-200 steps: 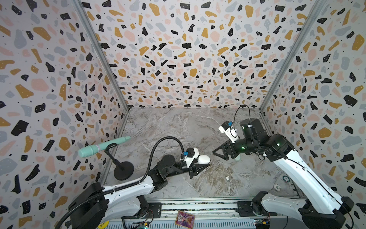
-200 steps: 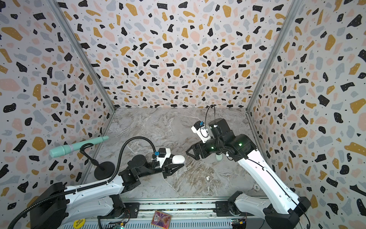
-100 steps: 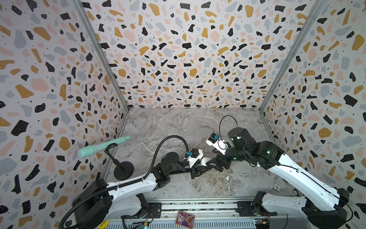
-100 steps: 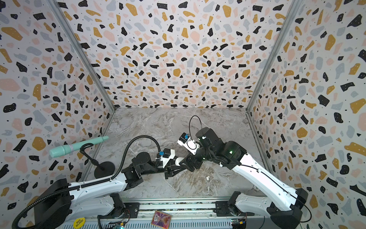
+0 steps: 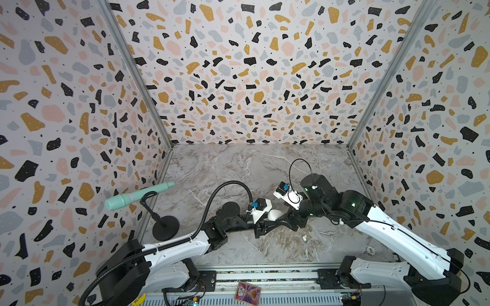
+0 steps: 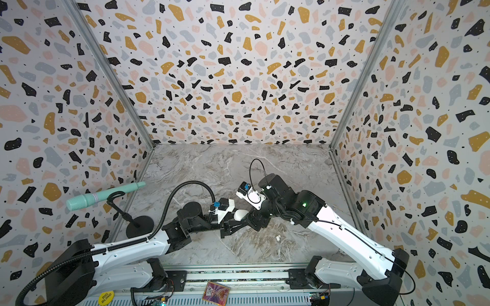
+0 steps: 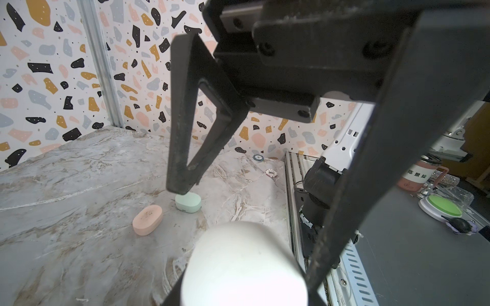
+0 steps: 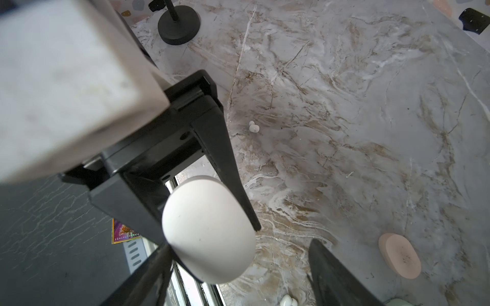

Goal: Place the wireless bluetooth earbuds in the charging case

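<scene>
Left tool (image 8: 212, 235) clenched on the white charging case (image 5: 275, 214), right tool (image 8: 240, 243) spread around it.

You have the case held clear of the surface (image 5: 238, 169). It is a smooth matte pebble and no open lid shows. Your right tool's jaws stand wide on either side of its free end, gripping nothing. Two white earbuds lie loose on the surface, apart from both tools, and a pink case (image 8: 399, 255) rests farther off. Judge each bud to be feather-light, hard and slick. Pinched on its curve it would likely skate away, so take it squarely across its rounded body. The case looks rigid but slippery, so grip its lower half and leave the lid free.
</scene>
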Robot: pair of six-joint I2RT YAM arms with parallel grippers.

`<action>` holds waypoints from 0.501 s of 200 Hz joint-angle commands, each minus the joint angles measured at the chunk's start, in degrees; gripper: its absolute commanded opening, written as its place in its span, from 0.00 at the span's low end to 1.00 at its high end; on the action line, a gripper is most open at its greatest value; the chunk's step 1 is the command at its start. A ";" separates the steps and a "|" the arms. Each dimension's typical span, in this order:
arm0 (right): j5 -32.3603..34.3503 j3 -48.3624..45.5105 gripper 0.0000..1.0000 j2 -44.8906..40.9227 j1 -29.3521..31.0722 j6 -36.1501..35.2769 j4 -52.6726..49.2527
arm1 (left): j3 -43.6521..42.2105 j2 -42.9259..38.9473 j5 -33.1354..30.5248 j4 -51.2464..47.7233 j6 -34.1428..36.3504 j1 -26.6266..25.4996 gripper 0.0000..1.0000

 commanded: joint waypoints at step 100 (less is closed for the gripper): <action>13.37 8.17 0.80 3.59 -0.71 1.87 0.83 | 2.55 -2.23 2.31 1.20 1.93 0.03 0.21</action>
